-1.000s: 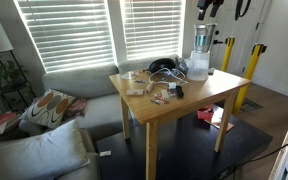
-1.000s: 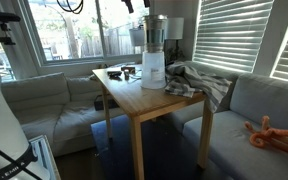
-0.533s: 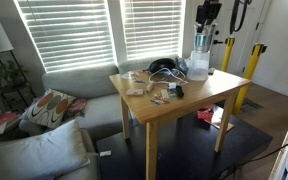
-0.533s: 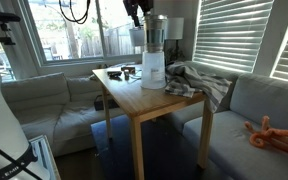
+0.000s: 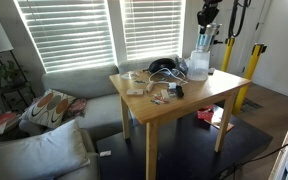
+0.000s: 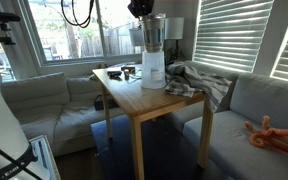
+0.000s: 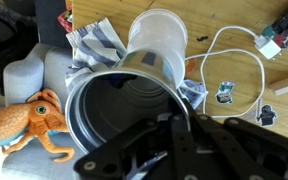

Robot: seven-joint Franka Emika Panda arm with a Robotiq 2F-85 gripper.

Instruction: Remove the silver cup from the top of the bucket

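At upper right of an exterior view, just under the gripper (image 5: 205, 26): the silver cup (image 5: 201, 43), tilted on top of the bucket (image 5: 197, 68), near the far right corner of the wooden table (image 5: 189, 100). In the wrist view, filling the centre with its open mouth, one dark finger (image 7: 181, 128) crossing the rim at lower right. Fingers nearly closed, pinching the rim. Left of the bucket, a striped cloth (image 7: 99, 40); at upper right, a white cable (image 7: 234, 45); at lower left, an orange toy octopus (image 7: 29, 118).
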